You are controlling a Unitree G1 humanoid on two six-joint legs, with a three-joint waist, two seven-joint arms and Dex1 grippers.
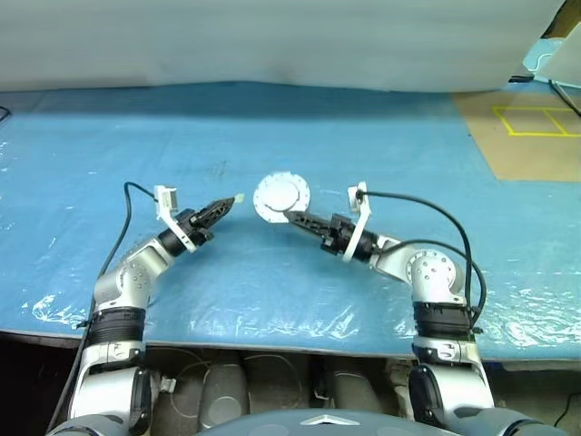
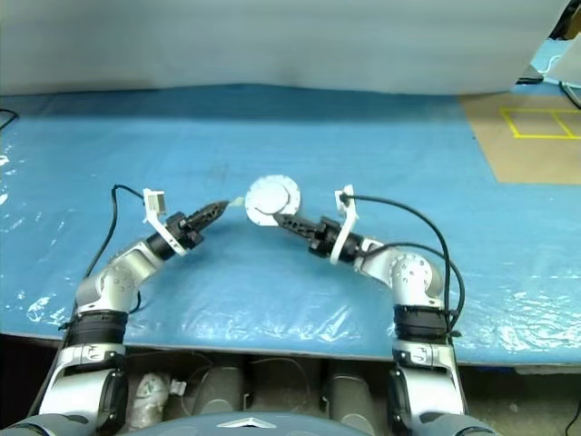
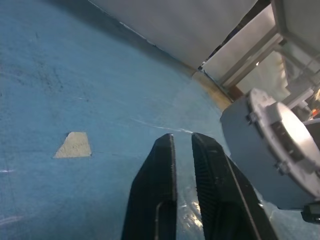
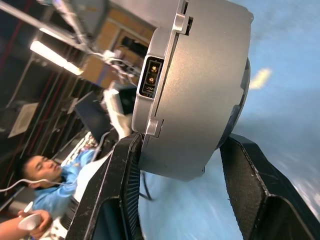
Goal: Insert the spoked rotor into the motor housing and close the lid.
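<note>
A: Why is the round grey-silver metal motor housing [image 1: 280, 196] off the blue plastic-covered worktop [image 1: 381, 145]?

B: The right gripper [image 4: 187, 150] has its jaws clamped across the housing's body, holding it up and tilted so its pale closed face looks up toward the head camera, probably for inspection.

A: And inside?

B: I can't tell; that face hides any windings or rotor.

A: The left gripper [image 1: 218, 208]?

B: Just beside the housing, jaws only slightly parted, gripping nothing.

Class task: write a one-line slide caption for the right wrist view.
Right pincer gripping the grey motor housing above the blue table cover.
</note>
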